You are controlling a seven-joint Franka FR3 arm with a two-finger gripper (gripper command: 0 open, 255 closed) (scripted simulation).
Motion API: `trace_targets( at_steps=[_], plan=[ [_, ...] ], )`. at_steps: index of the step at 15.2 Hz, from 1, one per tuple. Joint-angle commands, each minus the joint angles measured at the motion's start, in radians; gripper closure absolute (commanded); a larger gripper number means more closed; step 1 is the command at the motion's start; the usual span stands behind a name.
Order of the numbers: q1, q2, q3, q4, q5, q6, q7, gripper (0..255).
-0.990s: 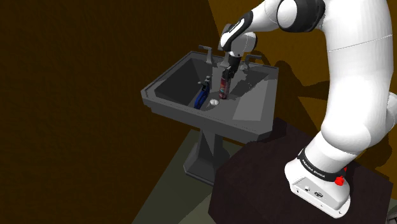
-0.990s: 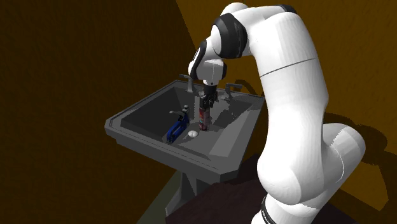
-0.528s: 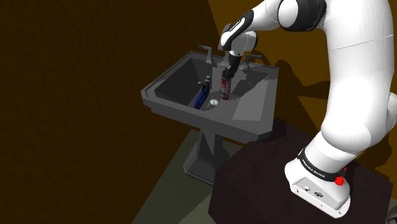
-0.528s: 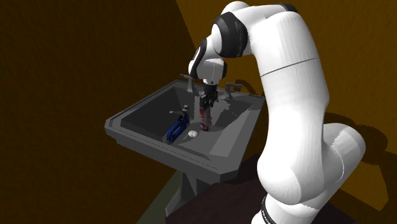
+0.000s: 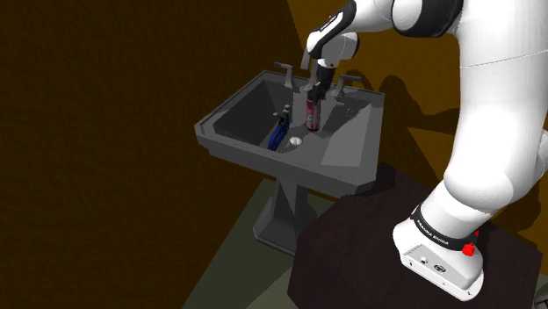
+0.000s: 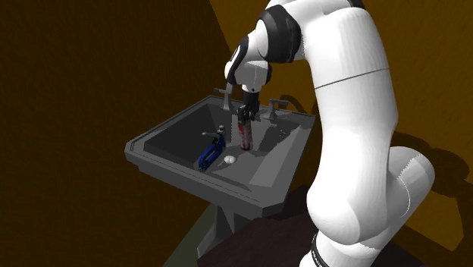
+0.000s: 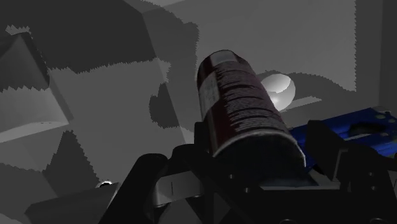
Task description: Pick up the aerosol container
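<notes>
Gripper (image 5: 314,90) (image 6: 243,114) (image 7: 257,151) clamped on top end of aerosol can (image 5: 311,115) (image 6: 244,136) (image 7: 238,102), one black finger on each side, narrow gap taken up by the can. Can hangs roughly upright below the fingers, over the back half of the sink (image 5: 263,158) (image 6: 193,183) basin. Lower end sits close above the basin floor; contact or a small gap, cannot tell.

Room around it:
- Back wall of the basin and two faucet handles (image 5: 284,72) (image 6: 221,92) just behind the can.
- Pale rounded object (image 5: 296,139) (image 6: 230,159) (image 7: 278,89) near the can's base, toward the front.
- Blue object (image 5: 277,134) (image 6: 207,155) (image 7: 356,124) lies on the basin floor beyond the pale object, apart from the can.
- Open above the basin; the raised rim encloses all sides.

Shapes and surfaces:
- Can: cylinder, dark red with a block of small pale print, flat round bottom.
- Sink: grey, matte, angular, sloped inner walls, wide flat deck, on a pedestal (image 5: 281,211).
- Blue object: long, flat.
- Walls plain orange-brown, dim.
- Arm's dark box stand (image 5: 369,246) is beside the sink at the shoulder view's lower right.
</notes>
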Motion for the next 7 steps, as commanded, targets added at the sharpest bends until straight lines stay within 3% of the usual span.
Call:
trace_targets(
  at_steps=[1,7],
  plan=[
    [0.003,-0.016,-0.004,0.006,-0.007,-0.021,0.006,255],
    [0.007,-0.046,-0.012,0.020,-0.021,-0.063,0.016,255]
  ],
)
